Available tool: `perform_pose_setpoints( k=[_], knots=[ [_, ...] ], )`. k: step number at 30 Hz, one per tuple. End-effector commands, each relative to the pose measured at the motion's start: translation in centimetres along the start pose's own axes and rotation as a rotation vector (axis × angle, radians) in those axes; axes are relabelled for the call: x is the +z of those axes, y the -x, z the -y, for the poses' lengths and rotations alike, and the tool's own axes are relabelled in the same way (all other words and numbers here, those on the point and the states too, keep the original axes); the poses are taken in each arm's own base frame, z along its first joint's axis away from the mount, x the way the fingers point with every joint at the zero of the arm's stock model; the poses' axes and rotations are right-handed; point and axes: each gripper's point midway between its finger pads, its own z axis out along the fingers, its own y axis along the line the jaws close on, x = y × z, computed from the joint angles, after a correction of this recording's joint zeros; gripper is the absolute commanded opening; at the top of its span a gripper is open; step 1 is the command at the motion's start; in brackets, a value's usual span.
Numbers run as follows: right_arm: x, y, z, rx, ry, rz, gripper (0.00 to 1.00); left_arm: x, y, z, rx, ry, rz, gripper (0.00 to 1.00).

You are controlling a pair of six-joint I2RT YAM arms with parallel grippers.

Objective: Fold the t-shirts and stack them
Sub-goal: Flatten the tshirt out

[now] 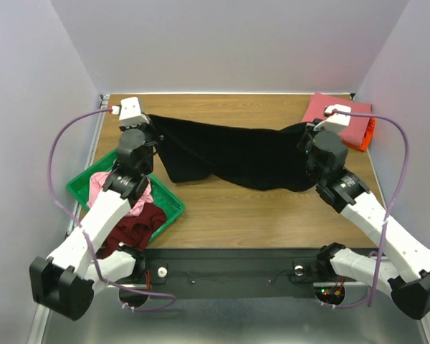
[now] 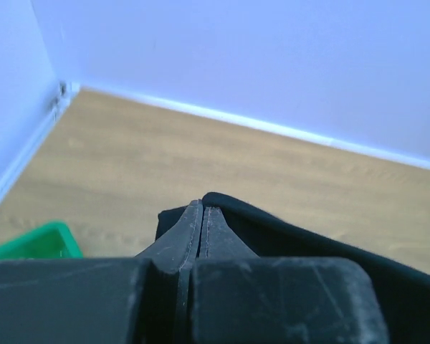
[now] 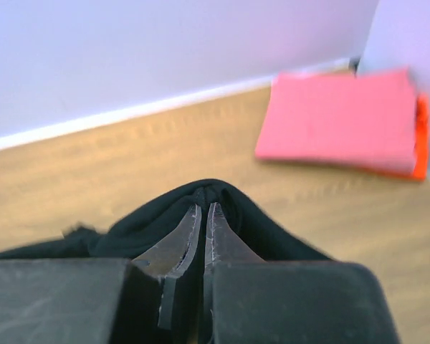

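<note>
Left hand (image 2: 202, 209) clamped shut on the left end of the black t-shirt (image 1: 236, 158); cloth sags over the surface (image 1: 272, 215) to the right hand (image 3: 204, 209), pinched tight on its right end. Beyond that end, a folded coral-pink t-shirt (image 3: 337, 122).

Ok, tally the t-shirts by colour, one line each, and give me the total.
black t-shirt: 1
coral-pink t-shirt: 1
orange t-shirt: 1
light pink t-shirt: 1
dark maroon t-shirt: 1
Total: 5
</note>
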Motion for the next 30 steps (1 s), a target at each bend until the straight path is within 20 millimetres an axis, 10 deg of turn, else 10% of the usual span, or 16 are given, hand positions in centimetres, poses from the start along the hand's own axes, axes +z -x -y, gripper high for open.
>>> perform_pose_setpoints(
  k=[1,9,21,30],
  knots=[
    [-2.3,8.9,1.2,0.079,-0.005,0.210,0.00,-4.6,11.4,0.1,-0.045,-0.084,0.262,0.00],
    [-10.1,18.8,2.4,0.207,0.237,0.441,0.00,-12.5,21.3,4.2,-0.019,-0.433,0.400,0.00],
    [-17.7,28.6,5.1,0.233,0.349,0.664,0.00,-20.8,28.2,7.3,-0.049,-0.758,0.538,0.00],
    [-18.9,32.6,5.0,0.199,0.355,0.739,0.00,-20.4,29.2,7.5,-0.064,-0.747,0.553,0.00]
  ],
)
